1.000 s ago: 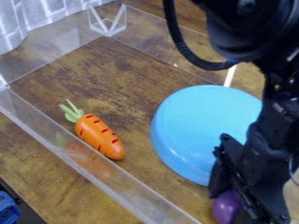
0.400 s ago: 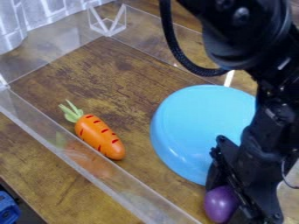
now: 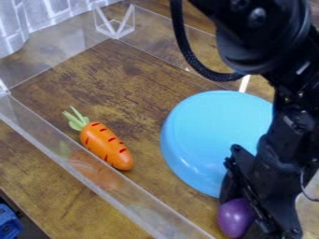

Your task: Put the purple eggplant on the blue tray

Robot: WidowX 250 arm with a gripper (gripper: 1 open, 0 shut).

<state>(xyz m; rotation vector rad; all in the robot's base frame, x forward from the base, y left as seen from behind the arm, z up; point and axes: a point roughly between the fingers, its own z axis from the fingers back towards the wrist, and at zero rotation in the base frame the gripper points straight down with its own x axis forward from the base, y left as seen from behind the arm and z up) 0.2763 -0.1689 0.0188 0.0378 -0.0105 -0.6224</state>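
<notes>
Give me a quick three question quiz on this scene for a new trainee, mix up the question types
1. True or false: the purple eggplant already lies on the blue tray.
2. Which toy lies left of the tray in the picture? A) the orange carrot B) a banana C) a tomato
3. Fill in: the eggplant sits at the bottom edge of the picture, beside the ____ of the gripper.

Key: 1 false, it lies off the tray's near rim. 2 A. 3 fingers.

A worn, dark wooden tabletop (image 3: pixel 137 93) fills the scene, fenced by clear acrylic walls (image 3: pixel 75 154) — one along the near-left edge, another at the far side. Light glints off the plastic.
</notes>
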